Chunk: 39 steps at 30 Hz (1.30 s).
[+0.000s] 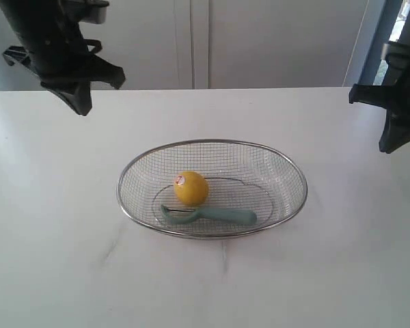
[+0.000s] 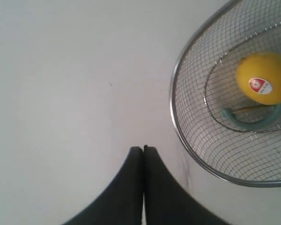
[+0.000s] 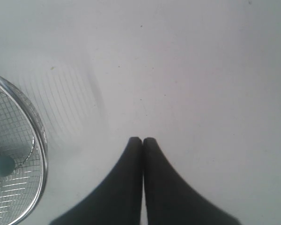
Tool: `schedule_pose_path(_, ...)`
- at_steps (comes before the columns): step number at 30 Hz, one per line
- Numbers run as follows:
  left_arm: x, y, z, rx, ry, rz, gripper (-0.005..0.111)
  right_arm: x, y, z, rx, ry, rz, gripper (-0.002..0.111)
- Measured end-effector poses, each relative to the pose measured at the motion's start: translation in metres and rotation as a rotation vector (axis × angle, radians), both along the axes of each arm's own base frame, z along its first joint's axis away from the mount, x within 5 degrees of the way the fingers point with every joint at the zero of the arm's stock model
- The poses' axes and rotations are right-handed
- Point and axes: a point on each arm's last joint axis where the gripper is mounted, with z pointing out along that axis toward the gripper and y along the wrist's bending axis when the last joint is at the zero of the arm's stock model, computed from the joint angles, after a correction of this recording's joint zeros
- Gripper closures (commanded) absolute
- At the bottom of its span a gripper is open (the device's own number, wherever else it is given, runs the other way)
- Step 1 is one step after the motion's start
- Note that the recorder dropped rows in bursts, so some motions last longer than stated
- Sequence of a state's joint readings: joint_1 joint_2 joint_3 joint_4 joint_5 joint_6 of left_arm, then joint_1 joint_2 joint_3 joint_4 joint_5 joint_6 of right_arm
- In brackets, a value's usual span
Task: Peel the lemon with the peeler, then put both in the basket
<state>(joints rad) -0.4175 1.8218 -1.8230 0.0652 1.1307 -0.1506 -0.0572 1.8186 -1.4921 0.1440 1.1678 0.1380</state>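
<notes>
The yellow lemon with its red-and-white sticker lies inside the wire-mesh basket at the table's middle. The pale teal peeler lies in the basket too, right in front of the lemon, blade head to the left; its handle end shows in the right wrist view. My left gripper hangs shut and empty above the table's back left. My right gripper is shut and empty at the right edge.
The white table spreads all round the basket. Pale cabinet doors stand behind the table's far edge.
</notes>
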Motion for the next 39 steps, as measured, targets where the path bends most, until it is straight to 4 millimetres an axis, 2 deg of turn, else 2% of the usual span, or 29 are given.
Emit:
schedule_pose_path(5, -0.002, 0.022, 0.017, -0.026, -0.037, 0.054, 0.107, 0.0, 0.0, 0.0, 0.0, 0.0, 0.0, 0.108)
schedule_pose_path(10, -0.012, 0.036, 0.038, -0.053, -0.087, 0.083, 0.107, 0.0, 0.0, 0.0, 0.0, 0.0, 0.0, 0.108)
schedule_pose_path(24, -0.057, 0.052, 0.096, -0.115, -0.246, 0.079, 0.107, 0.0, 0.0, 0.0, 0.0, 0.0, 0.0, 0.108)
schedule_pose_path(27, -0.072, 0.057, 0.111, -0.126, -0.296, 0.063, 0.107, 0.0, 0.0, 0.0, 0.0, 0.0, 0.0, 0.108)
schedule_pose_path(32, -0.107, 0.069, 0.123, -0.135, -0.341, 0.049, 0.107, 0.0, 0.0, 0.0, 0.0, 0.0, 0.0, 0.108)
schedule_pose_path(33, -0.122, 0.075, 0.122, -0.137, -0.347, 0.048, 0.107, 0.0, 0.0, 0.0, 0.0, 0.0, 0.0, 0.108)
schedule_pose_path(35, -0.14, 0.081, 0.116, -0.146, -0.373, 0.047, 0.107, 0.0, 0.0, 0.0, 0.0, 0.0, 0.0, 0.108)
schedule_pose_path(39, -0.168, 0.09, 0.108, -0.168, -0.432, 0.048, 0.107, 0.0, 0.0, 0.0, 0.0, 0.0, 0.0, 0.108)
